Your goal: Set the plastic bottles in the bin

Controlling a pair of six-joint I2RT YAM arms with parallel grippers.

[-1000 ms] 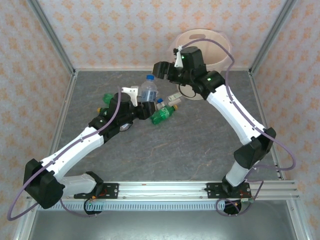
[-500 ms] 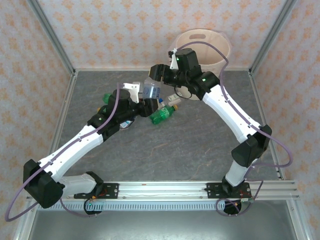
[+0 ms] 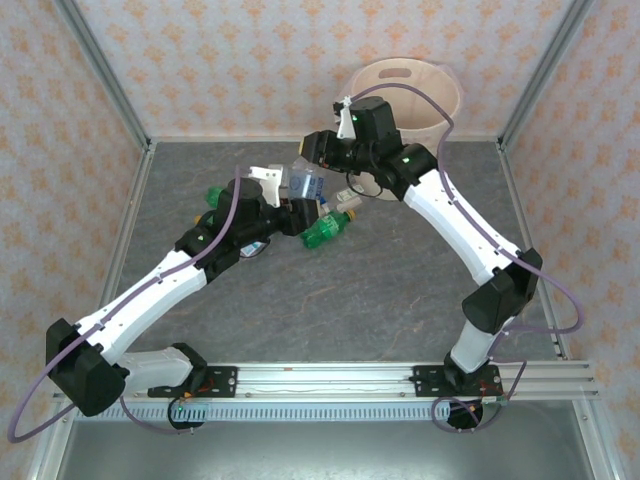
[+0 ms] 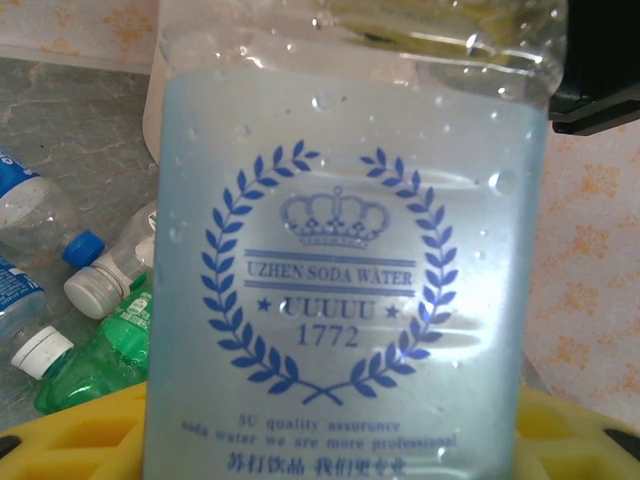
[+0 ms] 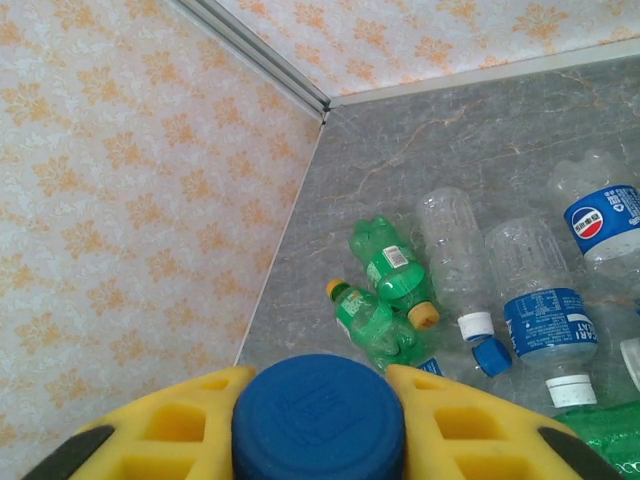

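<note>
on the left, our left gripper (image 3: pixel 288 207) is clamped around the body of a clear bottle (image 4: pixel 345 290) with a pale blue crown label, held up off the table and leaning toward the other arm. what is new sits at its top. a second ago the right gripper (image 3: pixel 316 152) hung wide open and apart from the bottle; now it has come in and shut on the blue cap (image 5: pixel 318 418), with a yellow finger (image 5: pixel 170 430) pressed against each side. both arms grasp the one bottle, so we judge this is a handover. the left must let go before the right can carry it to the bin (image 3: pixel 447 105), which stands just behind the right arm against the far wall, right of centre.

the grey marbled table (image 3: pixel 350 310) is far from cleared: two green bottles (image 5: pixel 385 290) lie at the left, several clear ones (image 5: pixel 540 300) beside them, and another green bottle (image 3: pixel 327 230) lies under the meeting grippers. orange-flowered wallpaper (image 3: pixel 230 60) closes the room, with metal posts in the corners.
</note>
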